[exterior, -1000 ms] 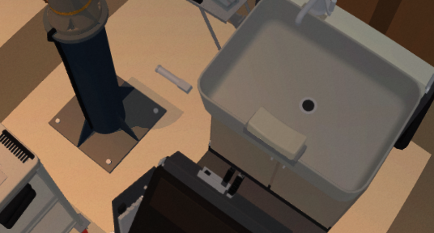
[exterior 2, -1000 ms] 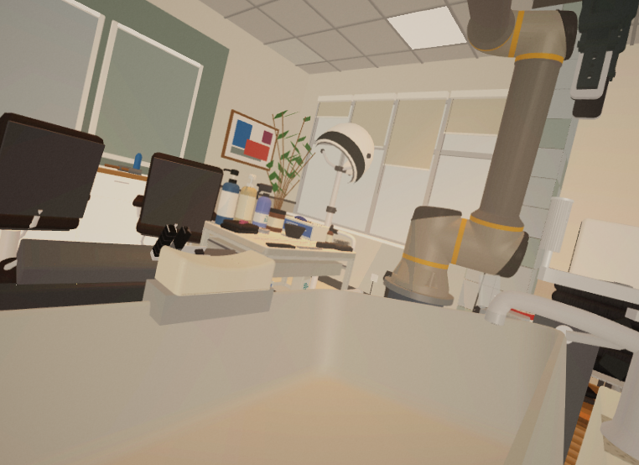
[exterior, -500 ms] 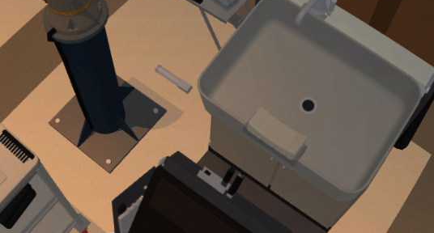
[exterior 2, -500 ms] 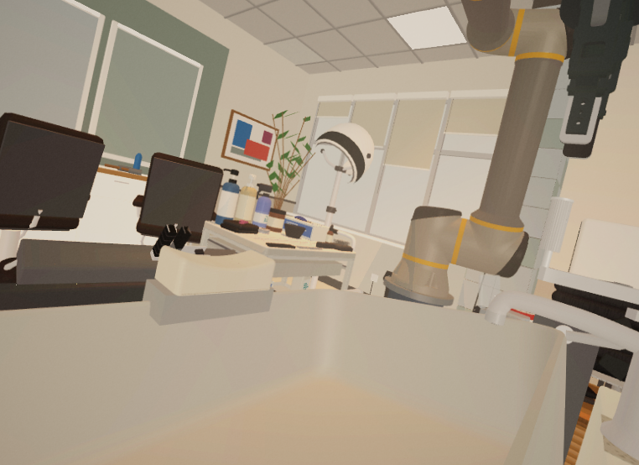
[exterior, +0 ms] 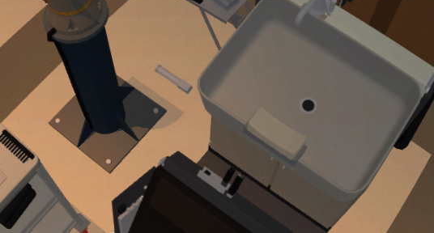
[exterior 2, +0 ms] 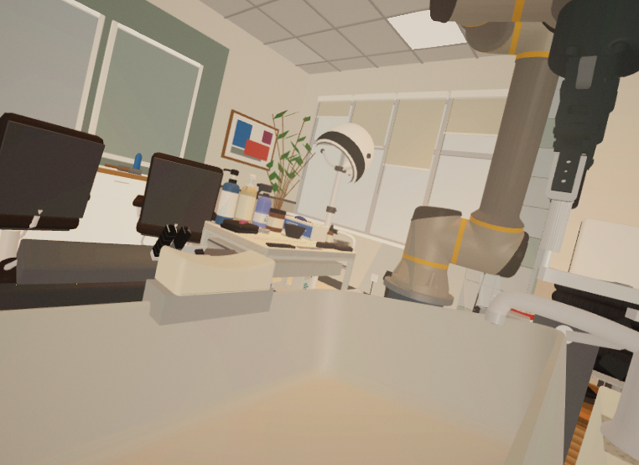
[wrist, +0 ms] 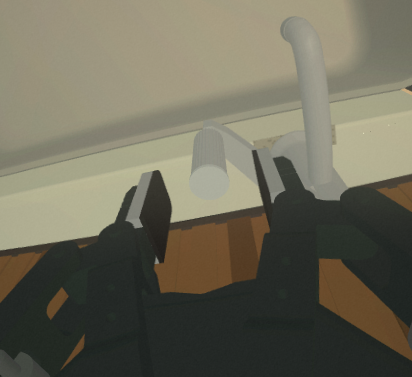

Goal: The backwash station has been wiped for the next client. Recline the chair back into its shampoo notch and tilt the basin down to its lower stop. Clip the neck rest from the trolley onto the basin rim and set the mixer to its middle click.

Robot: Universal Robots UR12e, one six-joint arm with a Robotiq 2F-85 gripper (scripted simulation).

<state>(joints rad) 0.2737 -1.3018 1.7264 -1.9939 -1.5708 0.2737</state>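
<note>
At the back ledge of the grey basin [exterior: 311, 98], the mixer [wrist: 300, 160] stands with its curved spout [wrist: 310, 90] reaching over the bowl and its ribbed lever handle [wrist: 210, 167] pointing toward me. My gripper [wrist: 210, 200] is open and empty, its fingers on either side of the lever handle, just short of it. The cream neck rest [exterior: 276, 132] sits clipped on the basin's front rim, next to the dark chair back [exterior: 190, 203]. In the second side camera my gripper [exterior 2: 568, 181] hangs above the mixer spout [exterior 2: 557, 321].
The trolley [exterior 2: 281, 240] with bottles and small tools stands behind the basin's left side. The arm's dark pedestal [exterior: 91, 81] rises from a floor plate to the left. A small grey cylinder [exterior: 173, 78] lies on the floor between them. A hood dryer [exterior 2: 346, 150] stands further back.
</note>
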